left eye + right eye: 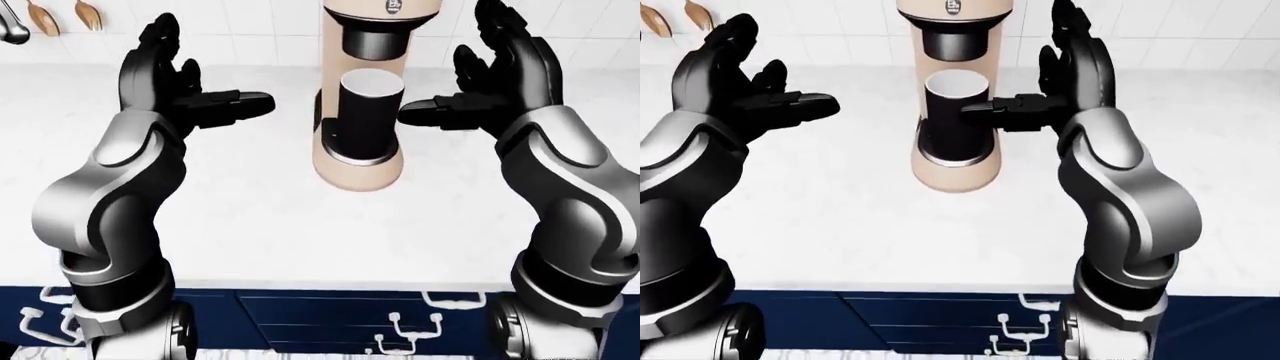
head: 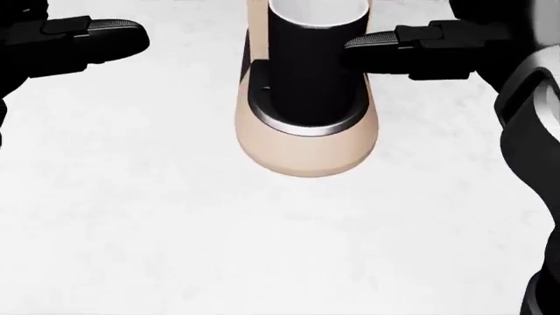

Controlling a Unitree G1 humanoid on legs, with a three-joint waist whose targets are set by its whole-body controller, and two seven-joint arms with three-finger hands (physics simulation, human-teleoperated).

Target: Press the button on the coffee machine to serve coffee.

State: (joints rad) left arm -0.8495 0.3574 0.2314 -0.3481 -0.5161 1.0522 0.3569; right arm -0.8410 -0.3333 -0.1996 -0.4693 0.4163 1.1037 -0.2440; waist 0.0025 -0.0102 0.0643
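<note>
Both hands raised open on either side of the coffee machine, holding nothing.

The right hand stands upright with fingers spread wide, its thumb pointing left toward the black cup; in the right-eye view the thumb tip overlaps the cup's side, though whether they touch cannot be told. The left hand is likewise spread open and empty, well apart from the machine on its left. Between them the beige coffee machine stands on the white table, the cup sitting on its silver-rimmed base under the dark spout. Wooden spoons hang on the tiled wall at far left. Navy drawers with white handles run along the table's near edge.
</note>
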